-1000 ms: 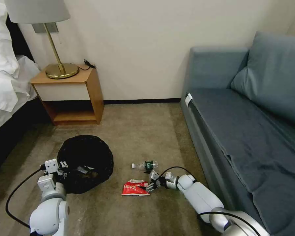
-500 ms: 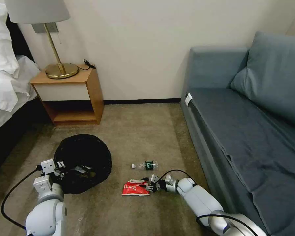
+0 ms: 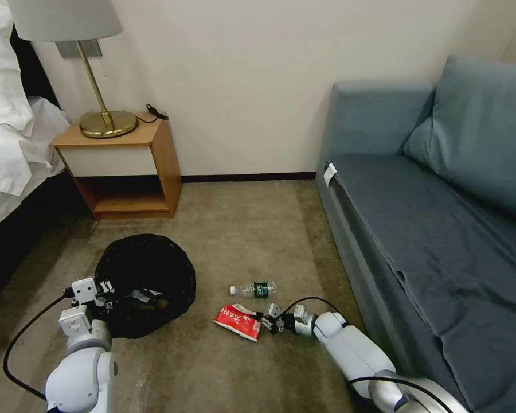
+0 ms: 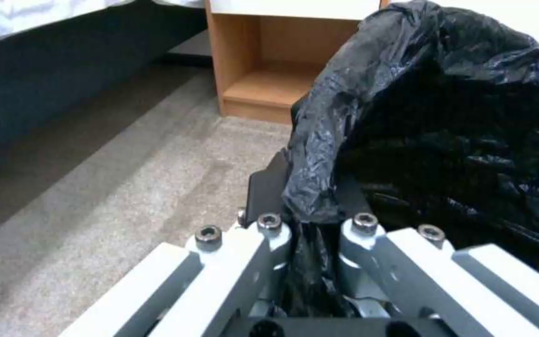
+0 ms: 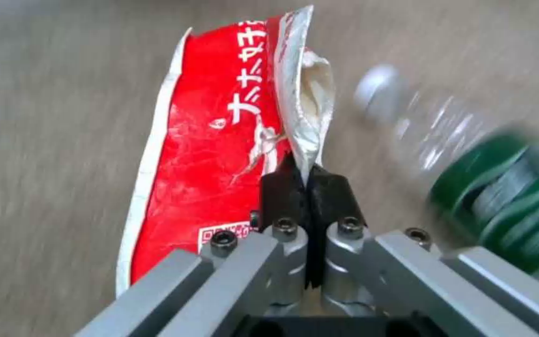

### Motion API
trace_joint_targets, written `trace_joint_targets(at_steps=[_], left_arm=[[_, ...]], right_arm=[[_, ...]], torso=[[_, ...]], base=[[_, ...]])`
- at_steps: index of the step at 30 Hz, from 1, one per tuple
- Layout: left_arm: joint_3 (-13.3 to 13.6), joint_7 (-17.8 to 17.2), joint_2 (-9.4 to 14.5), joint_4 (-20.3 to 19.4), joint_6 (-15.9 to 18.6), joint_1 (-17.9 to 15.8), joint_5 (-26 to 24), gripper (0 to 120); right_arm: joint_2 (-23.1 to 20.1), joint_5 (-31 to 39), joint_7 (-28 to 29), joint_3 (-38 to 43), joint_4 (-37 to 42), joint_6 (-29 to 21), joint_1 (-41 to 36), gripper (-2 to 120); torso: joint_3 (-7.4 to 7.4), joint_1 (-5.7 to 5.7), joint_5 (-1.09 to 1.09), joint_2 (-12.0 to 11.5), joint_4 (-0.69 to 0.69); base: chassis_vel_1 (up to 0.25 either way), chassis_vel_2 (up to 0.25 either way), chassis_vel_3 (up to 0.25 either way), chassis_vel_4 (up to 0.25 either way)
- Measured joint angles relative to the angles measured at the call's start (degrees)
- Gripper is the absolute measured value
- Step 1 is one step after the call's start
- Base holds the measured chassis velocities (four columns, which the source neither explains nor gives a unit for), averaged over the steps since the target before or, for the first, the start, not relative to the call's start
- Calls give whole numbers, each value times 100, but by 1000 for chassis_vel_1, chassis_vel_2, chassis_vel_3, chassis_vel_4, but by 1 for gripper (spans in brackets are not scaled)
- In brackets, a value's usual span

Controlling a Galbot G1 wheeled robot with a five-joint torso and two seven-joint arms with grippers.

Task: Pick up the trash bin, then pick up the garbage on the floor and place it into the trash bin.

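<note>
Beige carpet (image 3: 241, 229) covered the floor of a bedroom, with a wooden nightstand (image 3: 126, 166) and a brass lamp (image 3: 100, 109) by the wall and a blue sofa (image 3: 430, 218) on the robot's right.

Low on the robot's left, the left gripper (image 3: 106, 295) was clamped on the black bag at the near edge of the trash bin (image 3: 146, 281). In the left wrist view its two fingers (image 4: 269, 187) were squeezed together on a fold of the crinkly bag (image 4: 319, 187). Whether the bin was lifted off the carpet or resting on it could not be told. Some small things lay inside the bin, too dark to name.

Near the sofa, the right gripper (image 3: 265, 322) was down by the carpet, pinched shut on the edge of the red-and-white snack packet (image 3: 239, 321). The right wrist view showed its black tips (image 5: 279, 192) tight on the packet's white torn edge (image 5: 307, 126), with the packet tilted up a little. A clear bottle with a green label (image 3: 255, 289) lay on the carpet just past the packet, close to the gripper.

So the bin looked already grabbed, and some trash seemed to be in it. The packet was gripped but was not yet in the bin. The bottle still sat on the carpet, so that piece was left too.
</note>
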Motion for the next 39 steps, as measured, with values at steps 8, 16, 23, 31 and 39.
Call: trace_joint_targets(at_steps=[8,16,23,31,39], left_arm=[[34,-8,84,142,29,-183,-41,4],[149,-20,79,218,44,-269,45,4],[254,-30,21,218,66,-310,148,4],[280,-31,-8,209,69,-322,163,4],[253,-28,-15,166,69,-327,142,4]], right_arm=[[-333,976,377,-70,1844,216,-351,0],[-330,1316,1993,-212,2991,91,-194,0],[-256,1320,3405,-1057,4048,-479,55,0],[17,1265,3666,-1687,4060,-660,130,0],[317,989,3647,-2011,3606,-589,98,0]], torso=[[0,0,1,0,-1],[0,0,-1,0,0],[0,0,0,0,1],[0,0,-1,0,0],[0,0,-1,0,0]], base=[[0,0,0,0],[0,0,0,0],[0,0,0,0],[0,0,0,0],[0,0,0,0]])
